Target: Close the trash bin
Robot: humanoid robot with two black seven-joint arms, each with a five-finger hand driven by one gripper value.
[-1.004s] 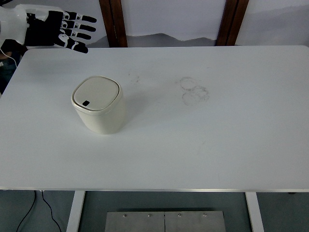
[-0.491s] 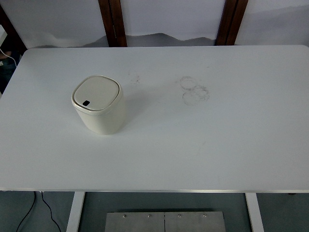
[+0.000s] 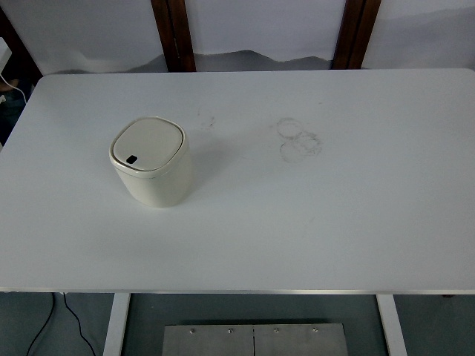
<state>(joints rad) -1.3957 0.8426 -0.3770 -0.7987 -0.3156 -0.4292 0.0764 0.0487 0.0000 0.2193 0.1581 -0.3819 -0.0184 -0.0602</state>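
From the head view, I am looking down over a white table. Neither of my hands is showing in this picture, so I cannot tell whether my fingers are spread, curled or holding anything. The cream trash bin is standing upright on the left half of the table, well apart from every edge. Its lid is lying flat and flush on the rim, a small dark button facing me, so I am judging the bin closed. Faint ring marks are staining the table to its right.
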